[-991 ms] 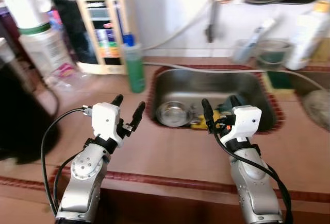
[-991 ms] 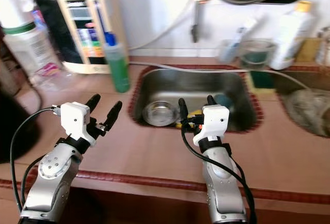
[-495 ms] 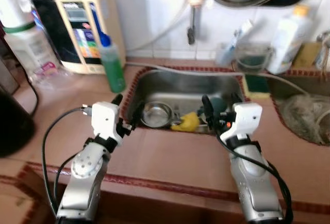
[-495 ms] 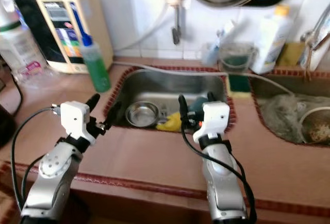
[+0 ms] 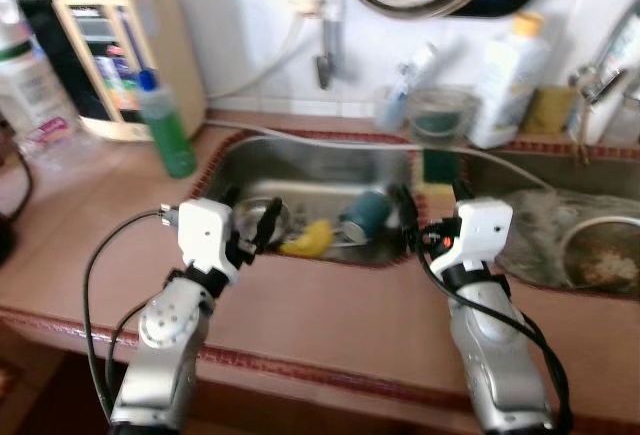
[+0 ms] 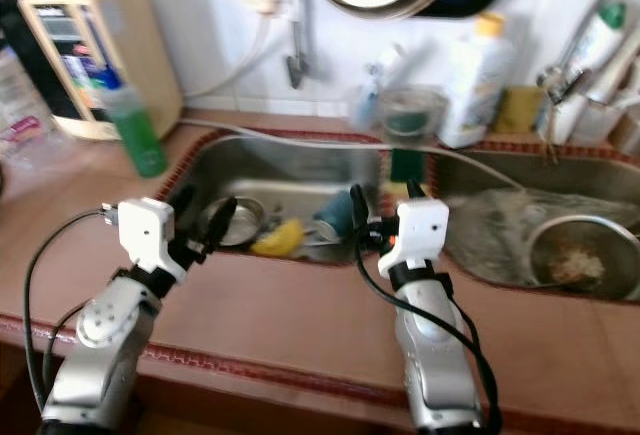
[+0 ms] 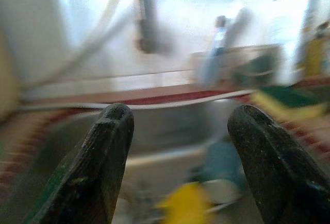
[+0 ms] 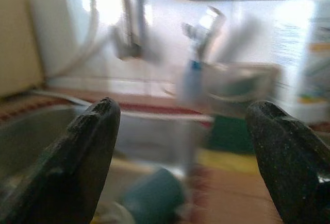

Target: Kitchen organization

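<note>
Left eye view: the left gripper hangs over the near rim of the stainless steel sink basin, its jaws spread. The right gripper hangs at the basin's right near corner, jaws also spread and holding nothing.

Basin contents: a small round steel bowl lies just beyond the left gripper; a yellow object sits beside it, then a teal cup on its side, between the two grippers.

Right eye view: a green plastic bottle stands on the brown counter left of the basin, next to a beige box-shaped appliance. A white bottle with a yellow cap and a clear container stand behind the basin. A second sink to the right holds a round metal strainer.

Left wrist view: two black fingers stand apart; the blurred yellow object and teal cup lie between them, farther off.

Right wrist view: black fingers stand wide; the teal cup lies low between them, with a green and yellow sponge beyond.
</note>
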